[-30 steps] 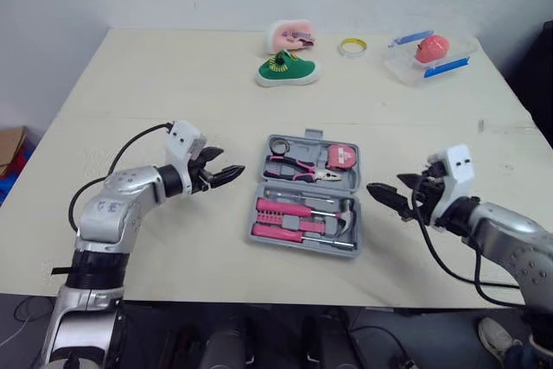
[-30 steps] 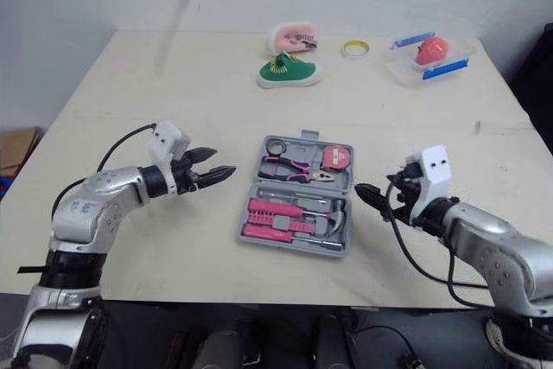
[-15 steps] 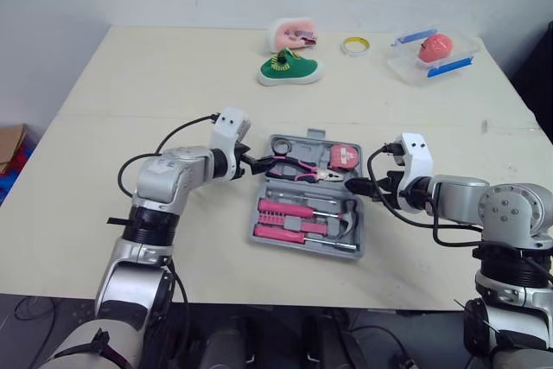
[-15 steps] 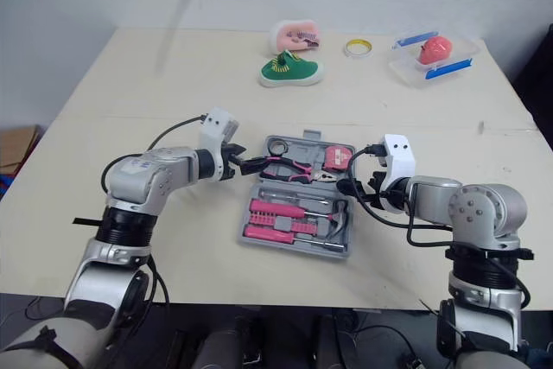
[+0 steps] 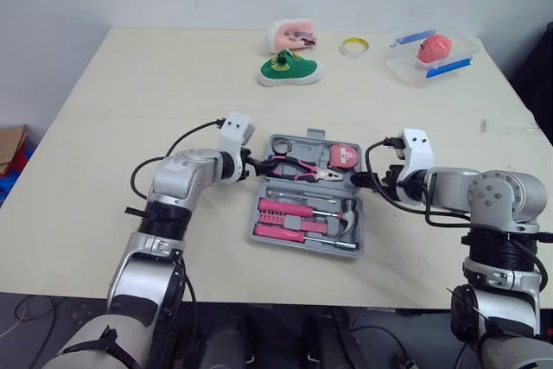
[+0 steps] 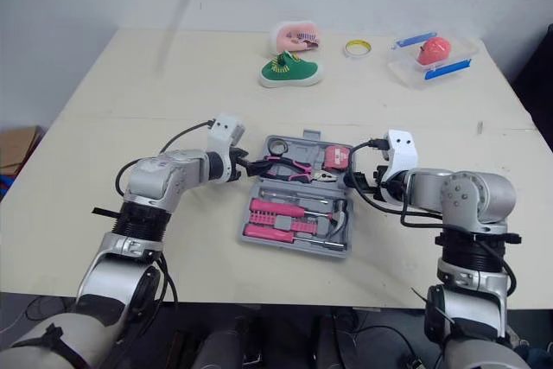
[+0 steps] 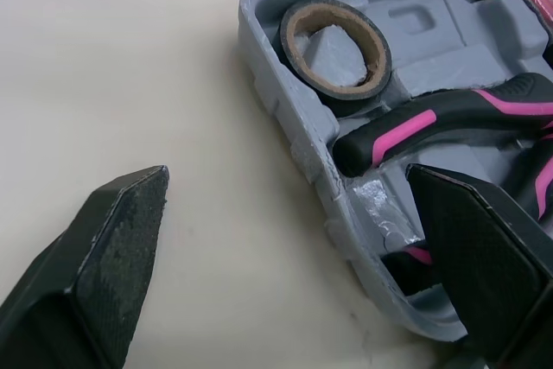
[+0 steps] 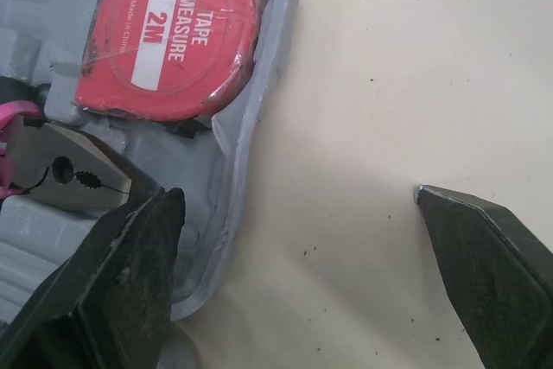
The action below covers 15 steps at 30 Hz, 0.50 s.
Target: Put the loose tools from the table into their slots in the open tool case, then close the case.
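left gripper (image 5: pixel 255 167) and right gripper (image 5: pixel 356 181) are both spread wide, straddling opposite side edges of the tool case (image 5: pixel 302 244), open flat mid-frame. we see pliers (image 5: pixel 298 167), hammer (image 5: pixel 348 211), tape measure (image 5: pixel 343 156) slotted already, so we reckon only closing's left.

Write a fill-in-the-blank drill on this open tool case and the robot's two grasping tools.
1. The round red tape measure in the grey plastic tool case carries the length mark ____.
2. The left tool and the right tool each straddle a side wall of the case with the fingers ____.
3. The roll of black tape sits in the case corner nearest the ____ tool.

Missing words: 2M; open; left.
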Each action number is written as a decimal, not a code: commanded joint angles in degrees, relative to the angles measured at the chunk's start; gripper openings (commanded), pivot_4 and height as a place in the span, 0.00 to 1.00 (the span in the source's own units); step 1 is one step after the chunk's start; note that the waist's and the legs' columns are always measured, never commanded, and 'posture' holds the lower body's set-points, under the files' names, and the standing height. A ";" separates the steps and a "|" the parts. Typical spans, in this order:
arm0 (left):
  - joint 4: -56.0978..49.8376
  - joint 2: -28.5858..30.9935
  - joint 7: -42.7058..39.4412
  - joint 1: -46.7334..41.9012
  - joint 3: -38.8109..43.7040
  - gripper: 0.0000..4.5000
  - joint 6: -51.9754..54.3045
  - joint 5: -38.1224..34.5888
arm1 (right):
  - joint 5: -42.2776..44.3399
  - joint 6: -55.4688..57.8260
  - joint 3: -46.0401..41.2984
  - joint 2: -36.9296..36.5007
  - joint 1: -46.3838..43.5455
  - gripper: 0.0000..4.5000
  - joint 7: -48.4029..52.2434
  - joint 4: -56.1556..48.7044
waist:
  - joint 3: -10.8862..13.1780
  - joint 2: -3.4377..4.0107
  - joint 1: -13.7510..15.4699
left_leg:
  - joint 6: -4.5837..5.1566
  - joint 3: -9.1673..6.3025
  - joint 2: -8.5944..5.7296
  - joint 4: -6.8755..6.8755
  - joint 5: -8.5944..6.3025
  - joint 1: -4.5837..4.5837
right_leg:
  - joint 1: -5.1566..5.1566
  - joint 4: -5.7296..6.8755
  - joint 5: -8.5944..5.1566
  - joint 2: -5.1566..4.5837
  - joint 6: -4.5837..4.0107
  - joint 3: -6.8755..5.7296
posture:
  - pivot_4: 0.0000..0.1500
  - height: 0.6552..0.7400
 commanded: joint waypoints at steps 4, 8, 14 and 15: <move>2.18 -0.79 0.20 -1.01 -0.51 0.99 -2.36 1.92 | -4.07 -0.37 1.29 1.68 -0.62 1.00 1.91 2.62 | -0.04 -0.05 -0.02 | -0.01 0.01 0.00 0.00 0.01 0.06 | 0.03 0.01 0.00 -0.01 0.00 0.00 | 1.00 1.00; 1.77 -1.30 -1.20 -0.53 -2.25 0.94 -1.04 2.19 | -6.23 -0.94 1.98 3.14 -0.95 0.94 2.62 3.39 | -0.15 -0.23 -0.07 | -0.02 0.00 0.00 0.00 0.01 0.11 | 0.05 0.04 0.01 -0.04 -0.01 0.01 | 1.00 1.00; -0.59 -2.74 -1.35 0.25 -1.44 0.38 -1.09 1.74 | -7.82 -0.68 1.08 5.29 -1.57 0.34 4.03 2.86 | -0.16 -0.23 -0.14 | -0.06 -0.01 0.01 -0.06 0.01 0.15 | 0.06 0.03 0.01 -0.04 -0.01 0.03 | 1.00 1.00; -1.09 -2.98 -1.47 0.48 -1.36 0.26 -0.86 1.61 | -7.98 -0.62 0.91 5.60 -1.60 0.20 4.23 2.57 | -0.16 -0.23 0.01 | -0.07 -0.01 0.01 -0.06 0.01 0.15 | 0.06 0.03 0.01 -0.04 -0.01 0.02 | 1.00 1.00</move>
